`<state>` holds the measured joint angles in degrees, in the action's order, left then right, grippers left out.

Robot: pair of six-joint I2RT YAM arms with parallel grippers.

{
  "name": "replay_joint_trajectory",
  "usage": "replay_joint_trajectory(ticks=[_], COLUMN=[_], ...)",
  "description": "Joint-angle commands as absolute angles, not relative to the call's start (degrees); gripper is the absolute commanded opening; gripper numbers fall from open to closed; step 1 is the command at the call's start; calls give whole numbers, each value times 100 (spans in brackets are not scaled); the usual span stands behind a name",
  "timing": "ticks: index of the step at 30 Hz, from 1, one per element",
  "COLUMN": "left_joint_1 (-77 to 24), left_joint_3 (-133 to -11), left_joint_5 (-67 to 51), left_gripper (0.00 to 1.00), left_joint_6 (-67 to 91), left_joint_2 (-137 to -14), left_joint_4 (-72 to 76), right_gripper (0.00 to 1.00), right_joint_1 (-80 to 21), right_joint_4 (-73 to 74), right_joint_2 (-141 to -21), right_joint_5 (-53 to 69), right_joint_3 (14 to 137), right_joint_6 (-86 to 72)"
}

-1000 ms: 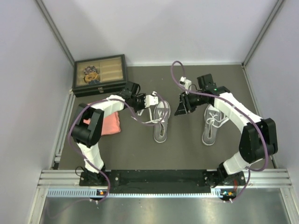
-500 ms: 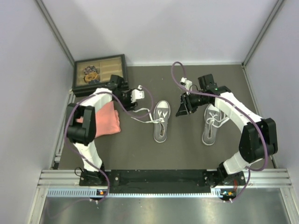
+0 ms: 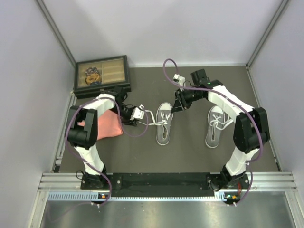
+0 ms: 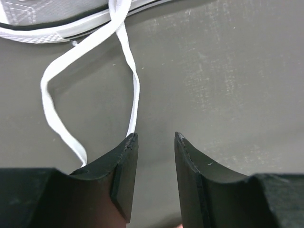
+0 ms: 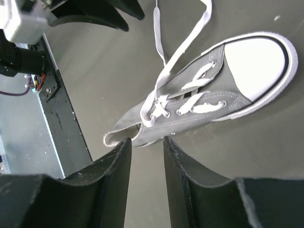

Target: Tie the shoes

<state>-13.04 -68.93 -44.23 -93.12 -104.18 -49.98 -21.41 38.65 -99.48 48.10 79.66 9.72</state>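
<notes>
A dark grey table (image 3: 190,156) between white walls carries both shoes. The first shoe (image 5: 209,90) lies just ahead of the right hand (image 5: 146,140), heel nearest its fingertips. The second shoe (image 3: 217,127) lies well off to that hand's right. Both hands stand partly open and empty. A loose lace (image 4: 136,90) runs from the first shoe to just beside one fingertip of the left hand (image 4: 155,137), outside the gap. The step looks like gathering lace ends. Next, the left hand should shift sideways to straddle that strand, then close.

Grey sneakers (image 3: 164,124) w/ white toe caps, upright, well apart, laces (image 4: 137,92) untied, trailing
</notes>
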Motion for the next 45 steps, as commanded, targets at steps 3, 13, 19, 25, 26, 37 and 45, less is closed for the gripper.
replay_joint_trajectory(ticks=[3, 13, 19, 25, 26, 37, 45], left_joint_1=[-1529, -1758, -1854, -1863, -1863, -1881, -2048], left_joint_3=[-7207, -7093, -7321, -7207, -7120, -5645, -4984], left_joint_5=[-4351, -3991, -3727, -4183, -4445, -5686, -5520], left_gripper=[41, 40, 18, 0, 0, 0, 0], left_joint_6=[-9519, -9246, -9580, -9353, -8986, -4758, -3744], left_joint_2=[-10792, -10951, -11259, -10855, -10672, -9029, -8473], left_joint_4=[-4800, -4052, -4535, -4887, -4861, -2403, -1248], right_gripper=[34, 33, 32, 32, 32, 34, 37], right_joint_1=[-2232, -2241, -2233, -2390, -2469, -2988, -3269], right_joint_4=[3814, 4034, 4069, 4324, 4368, 4448, 4263], right_joint_2=[-10151, -10292, -10362, -10433, -10441, -10591, -10881], right_joint_5=[4922, 4904, 4852, 4694, 4667, 4562, 4307], right_joint_3=[8358, 8446, 8552, 8736, 8771, 8807, 8833], right_joint_6=[1169, 1423, 1573, 2099, 2196, 2988, 3085])
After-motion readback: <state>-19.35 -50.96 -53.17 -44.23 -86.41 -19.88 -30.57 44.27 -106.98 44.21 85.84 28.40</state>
